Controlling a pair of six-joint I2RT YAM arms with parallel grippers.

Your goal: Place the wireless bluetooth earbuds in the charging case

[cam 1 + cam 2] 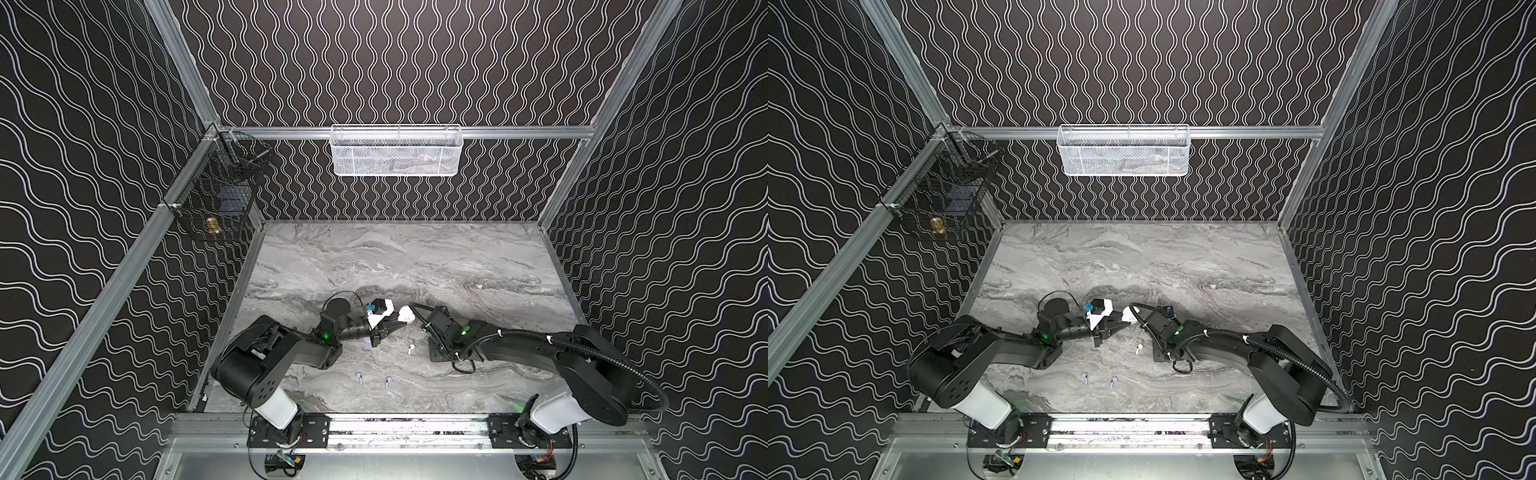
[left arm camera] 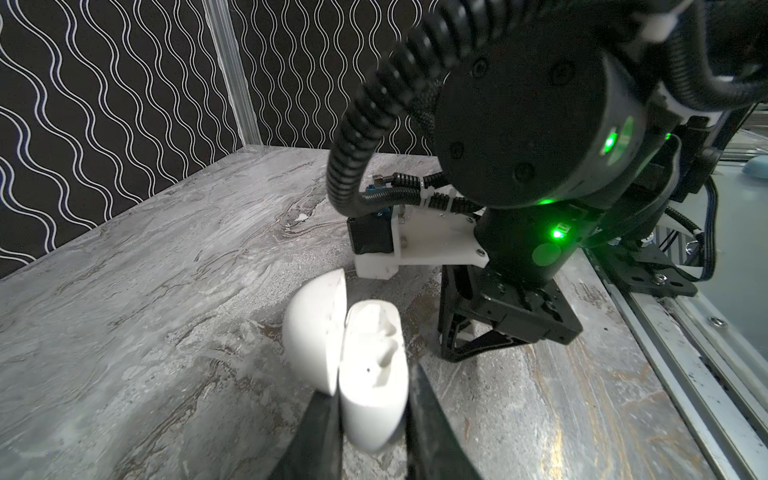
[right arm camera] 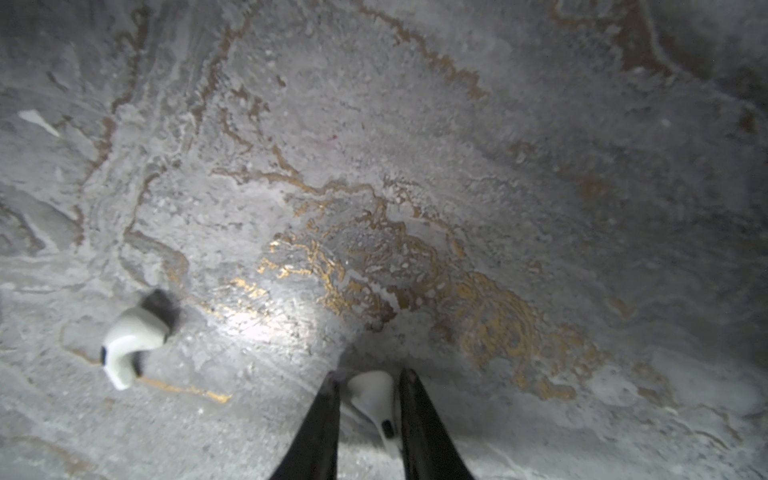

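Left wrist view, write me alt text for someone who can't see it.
An open white charging case, both earbud slots empty, is clamped by the left gripper, with a grey marble table beneath. Behind it, the right gripper points down at the table, and black walls with white wavy lines stand beyond.

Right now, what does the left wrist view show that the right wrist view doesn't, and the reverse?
Only the left wrist view: the open white charging case, its sockets looking empty, clamped by the left gripper, with the right arm beyond it. Only the right wrist view: a white earbud sitting within the right gripper, grip unclear, and a second white earbud lying loose nearby. Both: the marble table.
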